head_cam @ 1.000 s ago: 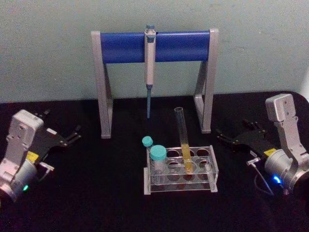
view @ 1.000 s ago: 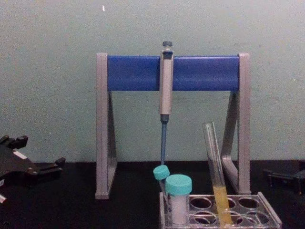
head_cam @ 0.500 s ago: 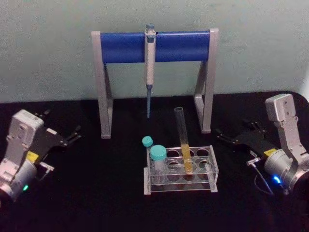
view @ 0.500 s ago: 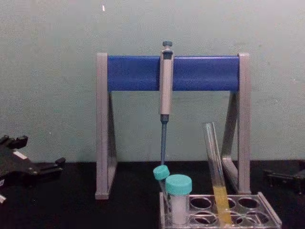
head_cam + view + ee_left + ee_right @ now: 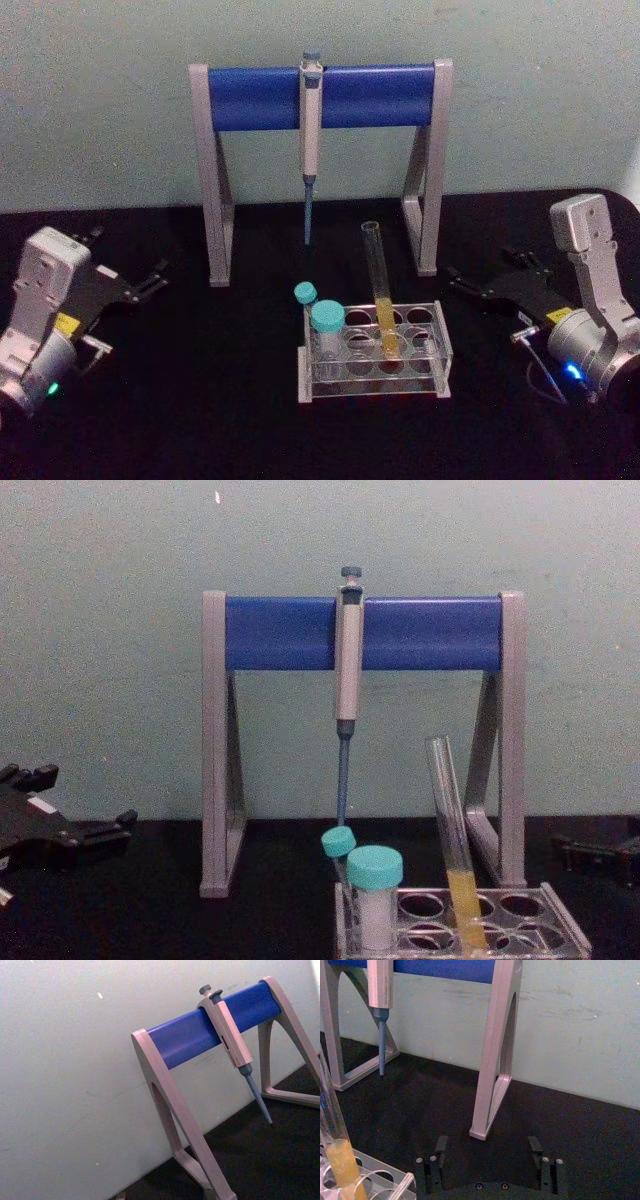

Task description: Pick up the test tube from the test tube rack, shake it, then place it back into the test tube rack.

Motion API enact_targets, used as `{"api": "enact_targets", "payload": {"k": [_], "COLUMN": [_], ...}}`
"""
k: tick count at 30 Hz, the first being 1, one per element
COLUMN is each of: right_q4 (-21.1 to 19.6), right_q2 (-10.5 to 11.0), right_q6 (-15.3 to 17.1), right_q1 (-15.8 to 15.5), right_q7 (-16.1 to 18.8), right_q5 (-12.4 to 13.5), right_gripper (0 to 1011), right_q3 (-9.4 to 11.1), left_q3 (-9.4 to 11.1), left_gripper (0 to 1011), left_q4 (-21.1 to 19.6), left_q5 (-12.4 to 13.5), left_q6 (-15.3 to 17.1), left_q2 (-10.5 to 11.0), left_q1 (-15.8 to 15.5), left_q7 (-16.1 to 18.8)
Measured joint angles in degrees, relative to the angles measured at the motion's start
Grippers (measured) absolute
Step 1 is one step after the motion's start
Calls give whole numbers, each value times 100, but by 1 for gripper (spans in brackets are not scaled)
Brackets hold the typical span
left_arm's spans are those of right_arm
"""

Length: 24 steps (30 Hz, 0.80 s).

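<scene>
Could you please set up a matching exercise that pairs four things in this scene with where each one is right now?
Things:
1. test tube
2. pipette
3. left gripper
4. right gripper

Places:
A. hanging from the blue bar of the pipette stand
B. on the robot's right of the test tube rack, apart from it
C. leaning in a hole of the rack
D. on the robot's left of the rack, apart from it

Pairs: 1-C, 2-A, 3-D, 4-B
</scene>
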Motion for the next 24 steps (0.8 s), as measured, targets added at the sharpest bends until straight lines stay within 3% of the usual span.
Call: {"api": "enact_targets", "payload": {"k": [24], "right_q4": [0], "right_q2": [0], "right_q6": [0], "right_q1": [0], "right_q7": [0], "right_q5": [0], "right_gripper": [1000], "right_q3": [0], "left_q3": [0], "left_gripper": [1001], "left_q4": [0], "left_q5": [0], "left_q6": [0], "left_q2": [0], "left_q1": [0], "left_q7": [0]}}
